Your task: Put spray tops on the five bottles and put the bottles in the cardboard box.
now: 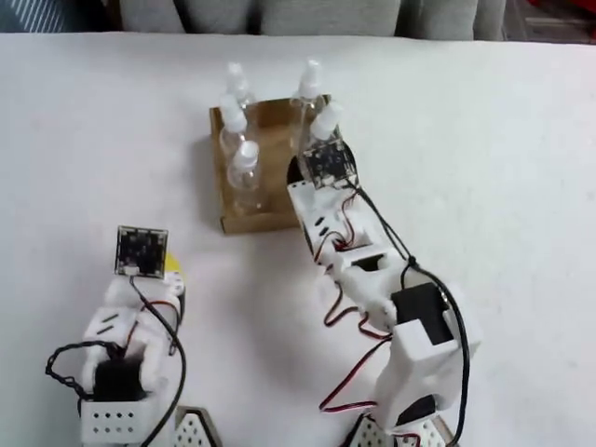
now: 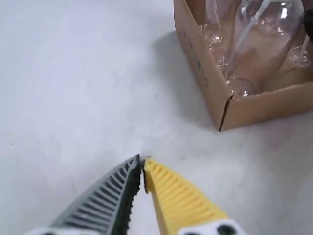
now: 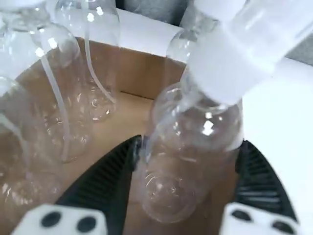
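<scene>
White table (image 1: 484, 140), grey upholstery (image 1: 326, 14) along its far edge at twelve o'clock.

At seven o'clock, the left gripper (image 2: 143, 169) hangs low over bare table. Its grey and yellow fingers are pressed together with nothing between them. The box corner lies well apart from it, towards one o'clock.

At twelve o'clock from table centre stands the cardboard box (image 1: 256, 222), open side up. I count four bottles (image 1: 245, 163) upright inside: three down the nine o'clock wall, one at the far corner. Each looks capped with a spray top.

At the box's three o'clock side, the right gripper (image 3: 190, 144) has its black fingers closed around the fifth bottle (image 3: 195, 171), one on each flank of the clear body. Its spray top (image 3: 230, 58) is on. The bottle sits low, within the box walls. I cannot tell whether its base touches the floor.

My reading is that capping is done and four are packed. What's left is to release the last one and withdraw.
</scene>
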{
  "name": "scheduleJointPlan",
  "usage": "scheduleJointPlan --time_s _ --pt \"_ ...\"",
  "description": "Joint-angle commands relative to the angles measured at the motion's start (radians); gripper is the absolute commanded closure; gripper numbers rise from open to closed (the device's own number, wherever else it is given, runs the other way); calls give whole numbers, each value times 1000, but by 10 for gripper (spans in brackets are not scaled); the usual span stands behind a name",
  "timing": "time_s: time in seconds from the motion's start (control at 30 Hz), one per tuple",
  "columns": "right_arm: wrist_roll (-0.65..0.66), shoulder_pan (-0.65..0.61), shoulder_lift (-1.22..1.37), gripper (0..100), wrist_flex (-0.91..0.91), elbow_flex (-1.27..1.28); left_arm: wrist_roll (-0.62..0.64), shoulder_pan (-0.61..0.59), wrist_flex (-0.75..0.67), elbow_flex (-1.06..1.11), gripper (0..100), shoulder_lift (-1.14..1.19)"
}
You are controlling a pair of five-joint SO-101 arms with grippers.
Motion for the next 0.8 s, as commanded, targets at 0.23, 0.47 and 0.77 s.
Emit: scheduleJointPlan --time_s 0.23,0.47,0.77 --pt "0 -4 -16 748 -119 -5 -12 -10 6 -3 978 -16" --pt "5 -2 -28 747 -122 -5 -12 -10 6 -3 978 -16" --pt "0 -7 -197 747 -119 80 -12 -8 3 -3 978 -16"
